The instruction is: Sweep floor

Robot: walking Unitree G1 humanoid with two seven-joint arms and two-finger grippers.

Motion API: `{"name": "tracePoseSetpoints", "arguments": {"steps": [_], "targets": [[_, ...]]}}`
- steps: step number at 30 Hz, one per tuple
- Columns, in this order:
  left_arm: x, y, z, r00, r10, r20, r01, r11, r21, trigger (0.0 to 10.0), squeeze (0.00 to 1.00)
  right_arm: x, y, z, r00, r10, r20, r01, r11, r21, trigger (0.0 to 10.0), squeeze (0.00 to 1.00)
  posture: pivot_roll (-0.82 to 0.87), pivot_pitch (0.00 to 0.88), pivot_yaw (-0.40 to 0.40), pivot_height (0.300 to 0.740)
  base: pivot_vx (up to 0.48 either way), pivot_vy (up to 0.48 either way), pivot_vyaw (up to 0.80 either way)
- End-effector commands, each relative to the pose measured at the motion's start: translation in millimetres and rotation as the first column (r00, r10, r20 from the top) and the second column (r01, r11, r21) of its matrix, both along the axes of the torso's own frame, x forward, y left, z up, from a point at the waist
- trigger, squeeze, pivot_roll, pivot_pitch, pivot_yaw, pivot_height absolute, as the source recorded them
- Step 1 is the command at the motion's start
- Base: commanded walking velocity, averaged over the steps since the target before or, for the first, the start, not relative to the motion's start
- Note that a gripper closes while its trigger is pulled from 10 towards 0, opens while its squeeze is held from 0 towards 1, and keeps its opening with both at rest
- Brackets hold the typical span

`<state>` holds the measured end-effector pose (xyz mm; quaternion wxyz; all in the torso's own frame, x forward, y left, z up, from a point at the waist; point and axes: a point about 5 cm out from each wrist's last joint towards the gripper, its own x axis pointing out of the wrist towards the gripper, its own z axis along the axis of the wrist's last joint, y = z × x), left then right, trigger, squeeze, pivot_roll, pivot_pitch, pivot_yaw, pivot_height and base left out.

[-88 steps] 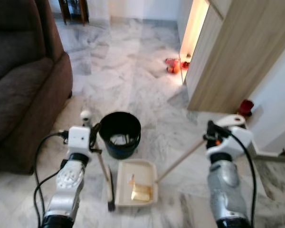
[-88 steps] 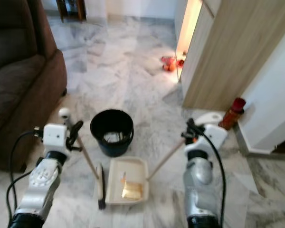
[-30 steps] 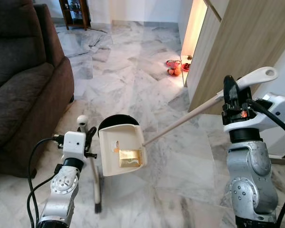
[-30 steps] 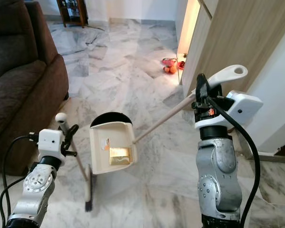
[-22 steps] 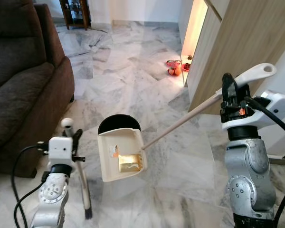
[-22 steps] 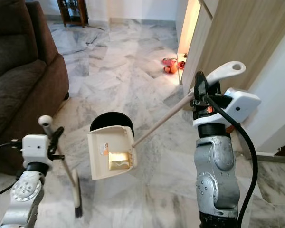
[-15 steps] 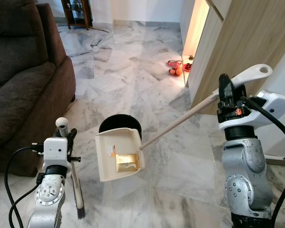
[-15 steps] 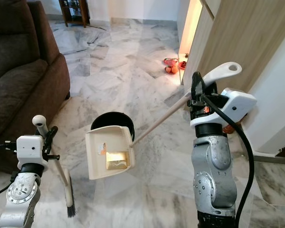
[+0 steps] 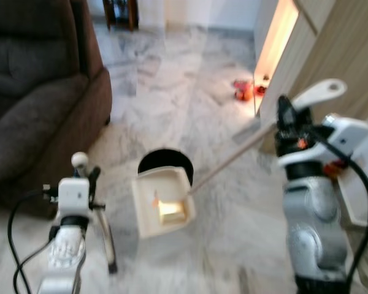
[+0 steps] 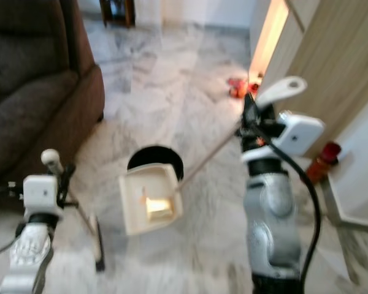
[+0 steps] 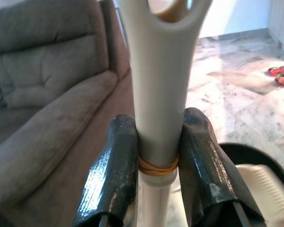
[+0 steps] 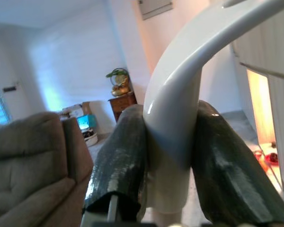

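Now right tool (image 12: 168,156) holds dustpan (image 9: 162,201) (loaded) over bin (image 9: 165,163).

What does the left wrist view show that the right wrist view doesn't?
Left wrist view: the left gripper shut on the broom handle, with the black bin and the dustpan edge beyond. Right wrist view: the right gripper clamped on the dustpan handle, a wooden cabinet with a plant on it against the far wall. Both share the brown sofa and marble floor.
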<state>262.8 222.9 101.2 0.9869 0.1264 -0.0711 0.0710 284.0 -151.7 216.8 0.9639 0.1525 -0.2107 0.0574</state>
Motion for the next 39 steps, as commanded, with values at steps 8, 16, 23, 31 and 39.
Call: {"name": "tracePoseSetpoints", "arguments": {"steps": [8, 16, 23, 31, 39], "targets": [[3.8, -7.7, 9, 0.999, -0.029, 0.041, 0.028, 1.0, 0.011, 10.0, 0.0, -1.8, -7.5, 9, 0.999, -0.018, 0.049, 0.017, 1.0, 0.02, 10.0, 0.0, 0.03, 0.066, -0.017, 0.74, 0.375, 0.0, 0.0], [3.5, -7.6, 8, 0.999, -0.028, 0.037, 0.028, 1.0, 0.013, 10.0, 0.0, -1.2, -4.4, 8, 0.998, -0.004, 0.056, 0.003, 1.0, 0.014, 10.0, 0.0, 0.03, 0.052, -0.016, 0.74, 0.373, 0.0, 0.24], [3.9, -8.7, 6, 0.999, -0.031, 0.033, 0.03, 0.999, 0.013, 10.0, 0.0, -0.4, -5.1, 7, 0.999, 0.001, 0.052, -0.003, 1.0, 0.028, 10.0, 0.0, 0.03, 0.039, -0.014, 0.74, 0.375, 0.0, 0.27], [3.8, -8.6, 7, 0.999, -0.028, 0.039, 0.027, 1.0, 0.013, 10.0, 0.0, -1.1, -3.6, 11, 0.997, 0.011, 0.072, -0.013, 1.0, 0.024, 10.0, 0.0, 0.03, 0.039, -0.014, 0.74, 0.374, 0.0, 0.0], [4.6, -8.2, 8, 0.999, -0.024, 0.045, 0.023, 1.0, 0.011, 10.0, 0.0, -1.9, -1.5, 24, 0.993, 0.016, 0.119, -0.018, 1.0, 0.015, 10.0, 0.0, 0.03, 0.049, -0.014, 0.74, 0.375, 0.0, 0.0]]}}
